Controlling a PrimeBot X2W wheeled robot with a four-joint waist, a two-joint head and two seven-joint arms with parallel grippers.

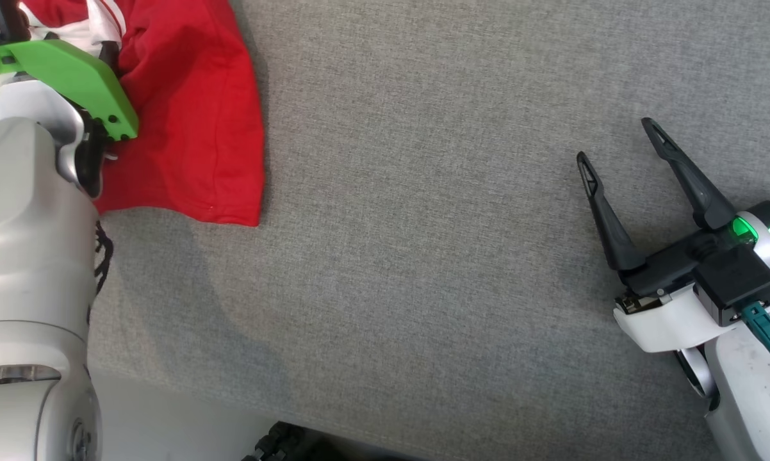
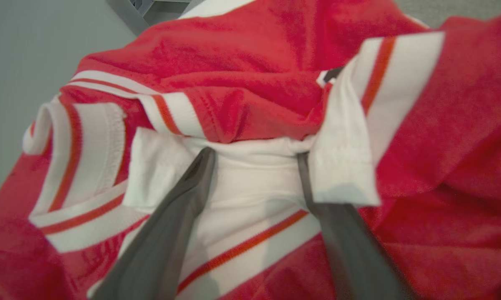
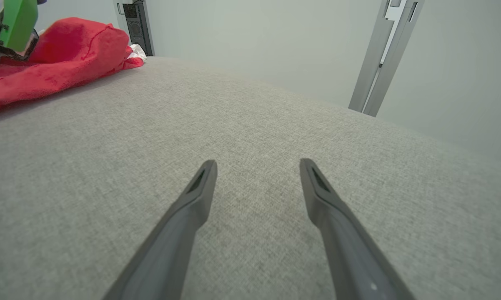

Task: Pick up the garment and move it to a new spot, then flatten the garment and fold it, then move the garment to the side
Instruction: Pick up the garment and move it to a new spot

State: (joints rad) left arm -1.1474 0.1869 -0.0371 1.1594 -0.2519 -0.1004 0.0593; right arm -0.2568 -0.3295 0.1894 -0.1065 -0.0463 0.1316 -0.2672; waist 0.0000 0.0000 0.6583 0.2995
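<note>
Red-and-white garment (image 1: 193,115) bunched at the worktop's (image 1: 423,224) far left.
Left claw (image 2: 255,154), open, straddles a white fold, apparently poised to pinch and lift it; right claw (image 1: 615,139), also open, hovers well apart at right.

bright, even light, no glare. soft shadow on the grey surface (image 1: 186,288) beside the left arm (image 1: 26,224). garment (image 2: 254,83) around the left gripper (image 2: 254,156) is blurred; wrist views bend at the edges.
</note>
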